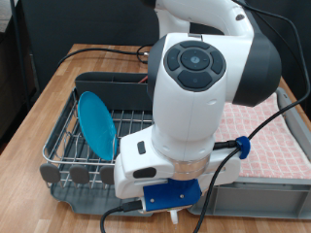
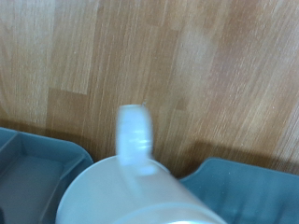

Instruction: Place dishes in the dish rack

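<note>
While the round light-blue plate [image 1: 97,121] is already stood upright in the dark grey wire-grid dish rack [image 1: 60,155] on the exterior view's left, the white handled mug [image 2: 131,187] is seen blurry right below the wrist camera. Whether the gripper is clenched on it can't be told, so a slip onto the wooden table [image 2: 187,65] could be risked.

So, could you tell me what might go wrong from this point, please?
The white mug fills the lower middle of the wrist view, handle out, but the fingers are not visible, so the grip cannot be checked; it might slip. In the exterior view the arm hides the gripper and part of the dish rack, so clearance is hard to judge. The blue plate stands tilted in the wires nearby and could be knocked.
</note>
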Robot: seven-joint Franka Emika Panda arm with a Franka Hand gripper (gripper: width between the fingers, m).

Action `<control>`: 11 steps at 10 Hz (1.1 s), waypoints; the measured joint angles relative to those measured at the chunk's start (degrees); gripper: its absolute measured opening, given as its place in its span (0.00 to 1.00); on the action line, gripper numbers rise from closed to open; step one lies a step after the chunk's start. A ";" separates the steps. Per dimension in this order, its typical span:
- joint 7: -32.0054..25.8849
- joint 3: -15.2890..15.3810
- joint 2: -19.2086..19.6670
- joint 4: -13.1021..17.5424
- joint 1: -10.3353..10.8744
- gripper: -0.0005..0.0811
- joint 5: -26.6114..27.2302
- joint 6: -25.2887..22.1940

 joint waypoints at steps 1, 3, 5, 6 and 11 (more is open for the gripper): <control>-0.02 -0.03 0.62 0.57 -0.01 0.96 -0.02 -0.09; 0.78 -0.92 -0.30 3.72 0.23 0.98 -0.32 -4.95; 2.47 -1.78 -4.48 0.75 1.19 0.99 -0.67 -5.47; 3.11 -2.07 -7.03 -1.76 1.76 0.99 -0.79 -5.56; 6.22 -2.83 -21.71 -22.63 5.94 0.99 -2.41 1.82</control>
